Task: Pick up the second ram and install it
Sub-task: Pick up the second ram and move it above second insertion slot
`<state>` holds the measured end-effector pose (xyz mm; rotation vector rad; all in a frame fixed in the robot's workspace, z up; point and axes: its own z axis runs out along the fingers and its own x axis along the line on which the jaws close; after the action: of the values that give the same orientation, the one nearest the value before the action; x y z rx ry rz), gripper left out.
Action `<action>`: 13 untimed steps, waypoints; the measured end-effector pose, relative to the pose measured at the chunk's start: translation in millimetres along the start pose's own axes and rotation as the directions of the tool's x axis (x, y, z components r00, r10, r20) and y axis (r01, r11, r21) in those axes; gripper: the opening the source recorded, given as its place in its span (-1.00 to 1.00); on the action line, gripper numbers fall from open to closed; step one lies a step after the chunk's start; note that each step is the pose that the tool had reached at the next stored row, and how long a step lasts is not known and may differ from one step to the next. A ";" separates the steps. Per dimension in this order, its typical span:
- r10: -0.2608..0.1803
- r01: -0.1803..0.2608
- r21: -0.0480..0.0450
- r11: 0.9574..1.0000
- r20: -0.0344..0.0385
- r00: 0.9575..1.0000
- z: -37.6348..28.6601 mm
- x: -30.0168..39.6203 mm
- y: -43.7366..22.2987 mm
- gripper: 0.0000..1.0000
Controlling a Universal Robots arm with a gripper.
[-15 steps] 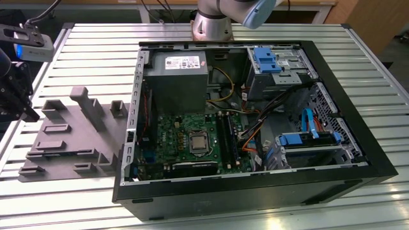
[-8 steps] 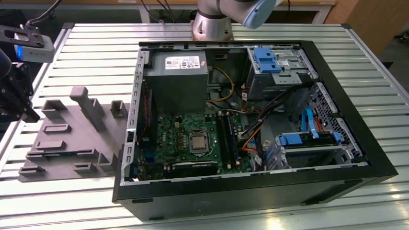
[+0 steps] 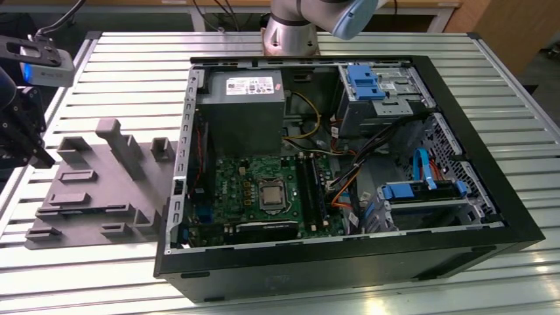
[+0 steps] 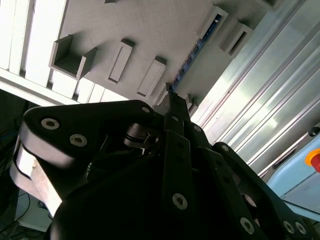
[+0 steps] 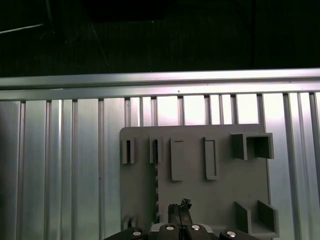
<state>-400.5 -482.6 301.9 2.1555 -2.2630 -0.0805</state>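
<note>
— What is closest?
— The black metal hand [image 4: 172, 97], its fingers drawn close together. The tips hover well clear of the second ram [image 4: 196, 49], a thin dark stick standing on edge in a slot of the light grey moulded plastic tray [image 4: 150, 30]. They do not touch it.
— The tray's other pockets?
— Rectangular, matte, open-topped. The tray lies on a ribbed, shiny aluminium table [image 5: 60, 165].
— Farther off?
— In the exterior view, an open black tower case [image 3: 350, 272] holds a green circuit board [image 3: 240, 187] and a grey boxy power unit [image 3: 245, 121].
</note>
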 end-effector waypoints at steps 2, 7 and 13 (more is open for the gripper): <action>0.000 0.000 0.000 1.000 0.000 1.000 0.7 0.0 0.2 -0.79; 0.000 0.000 0.000 1.000 0.000 1.000 1.9 0.1 0.5 -0.79; 0.000 0.000 0.000 1.000 0.000 1.000 3.0 0.2 0.8 -0.79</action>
<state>-401.4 -482.7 298.9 2.1558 -2.2627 -0.0805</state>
